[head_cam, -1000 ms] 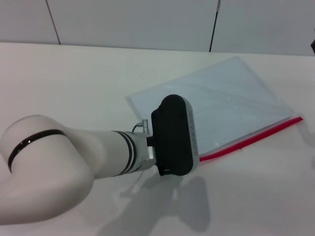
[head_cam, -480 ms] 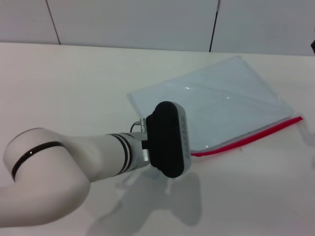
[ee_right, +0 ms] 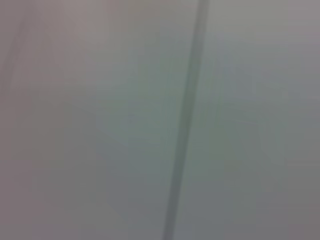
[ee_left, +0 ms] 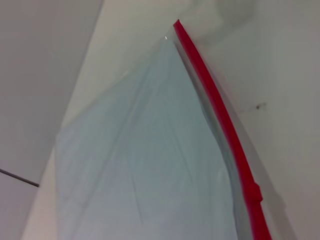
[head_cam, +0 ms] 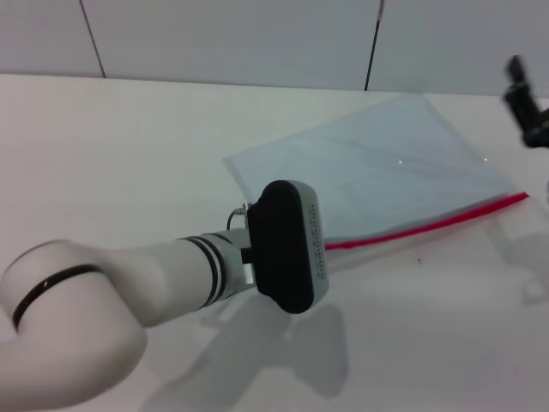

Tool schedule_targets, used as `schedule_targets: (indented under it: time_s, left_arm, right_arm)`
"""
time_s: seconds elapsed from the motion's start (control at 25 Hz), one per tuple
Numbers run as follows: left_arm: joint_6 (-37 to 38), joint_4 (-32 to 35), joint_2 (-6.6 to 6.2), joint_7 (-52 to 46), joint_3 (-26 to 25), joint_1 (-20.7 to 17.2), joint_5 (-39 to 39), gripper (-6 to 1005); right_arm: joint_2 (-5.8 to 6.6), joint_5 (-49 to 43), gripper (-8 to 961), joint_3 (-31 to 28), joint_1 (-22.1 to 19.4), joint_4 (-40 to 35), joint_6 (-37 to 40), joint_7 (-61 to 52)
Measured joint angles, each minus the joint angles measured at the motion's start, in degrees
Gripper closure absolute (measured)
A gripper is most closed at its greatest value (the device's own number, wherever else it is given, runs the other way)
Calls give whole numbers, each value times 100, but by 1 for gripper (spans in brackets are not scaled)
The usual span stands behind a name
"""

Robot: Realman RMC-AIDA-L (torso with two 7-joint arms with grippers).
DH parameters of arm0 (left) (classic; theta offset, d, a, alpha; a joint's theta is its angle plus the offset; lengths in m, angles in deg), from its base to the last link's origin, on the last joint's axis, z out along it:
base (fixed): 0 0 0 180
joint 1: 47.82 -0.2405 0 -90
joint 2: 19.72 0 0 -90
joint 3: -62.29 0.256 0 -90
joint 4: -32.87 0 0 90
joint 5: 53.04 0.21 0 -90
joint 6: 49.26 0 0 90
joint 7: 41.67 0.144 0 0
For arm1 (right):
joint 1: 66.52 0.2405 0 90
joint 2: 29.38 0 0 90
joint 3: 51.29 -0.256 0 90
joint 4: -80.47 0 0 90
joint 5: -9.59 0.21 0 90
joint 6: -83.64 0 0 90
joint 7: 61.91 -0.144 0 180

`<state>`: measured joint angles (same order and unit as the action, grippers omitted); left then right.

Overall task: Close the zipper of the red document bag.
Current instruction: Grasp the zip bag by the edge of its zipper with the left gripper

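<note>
One red document bag (head_cam: 377,167) flat on table (head_cam: 129,146), one zipper (head_cam: 429,227), left end effector (head_cam: 287,249) at its end, grip state unclear.

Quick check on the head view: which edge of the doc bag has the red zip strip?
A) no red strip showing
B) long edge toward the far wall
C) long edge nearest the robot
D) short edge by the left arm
C: the zipper runs along the near long edge of the red document bag, from beside the left gripper toward the robot's right.
</note>
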<state>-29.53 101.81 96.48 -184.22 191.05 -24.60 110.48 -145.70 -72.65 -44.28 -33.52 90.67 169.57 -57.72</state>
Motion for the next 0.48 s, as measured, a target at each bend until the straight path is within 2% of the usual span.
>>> schedule_targets:
  time_s: [0.04, 0.08, 0.28, 0.48]
  left_arm:
    - [-371, -45, 1, 71, 0, -125, 83, 897]
    - [-371, -45, 1, 71, 0, -125, 83, 903]
    - [-1108, -124, 4, 492, -55, -435, 111, 930]
    - [-1283, -110, 7, 583, -94, -547, 111, 943]
  right_arm:
    - [3, -426, 222, 165, 21, -209, 26, 5]
    - [3, -426, 244, 165, 21, -209, 26, 5]
    - [18, -1651, 355, 390, 71, -717, 13, 11]
    - [18, -2819, 353, 469, 136, -1106, -34, 17]
